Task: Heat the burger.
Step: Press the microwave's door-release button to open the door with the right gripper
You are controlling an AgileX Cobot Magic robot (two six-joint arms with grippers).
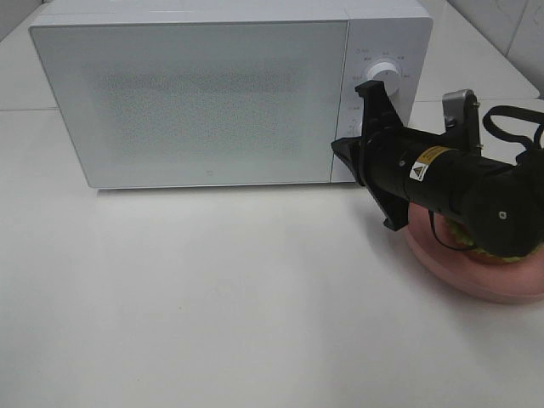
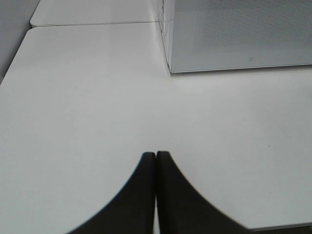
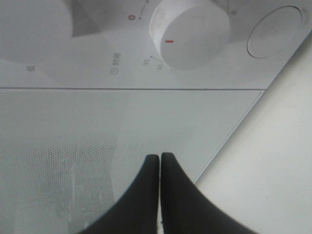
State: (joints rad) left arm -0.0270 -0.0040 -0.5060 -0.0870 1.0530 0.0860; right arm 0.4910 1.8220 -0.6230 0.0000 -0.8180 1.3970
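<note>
The burger point(image 1: 465, 233) sits on a round pink plate point(image 1: 476, 279) at the right of the table. My right arm covers most of it, and only a strip of green and yellow edge shows. The white microwave point(image 1: 204, 93) stands at the back with its door shut. My right gripper point(image 1: 338, 150) is shut and empty, with its tips at the door's lower right edge beside the control panel. In the right wrist view the shut gripper point(image 3: 160, 157) lies over the door point(image 3: 97, 131), below the white knob point(image 3: 190, 34). My left gripper point(image 2: 156, 155) is shut and empty above bare table.
A second knob point(image 1: 384, 75) is on the microwave's panel, and a round button point(image 3: 275, 31) sits next to the lower knob. The microwave's front corner point(image 2: 170, 68) shows in the left wrist view. White table point(image 1: 212, 297) lies in front.
</note>
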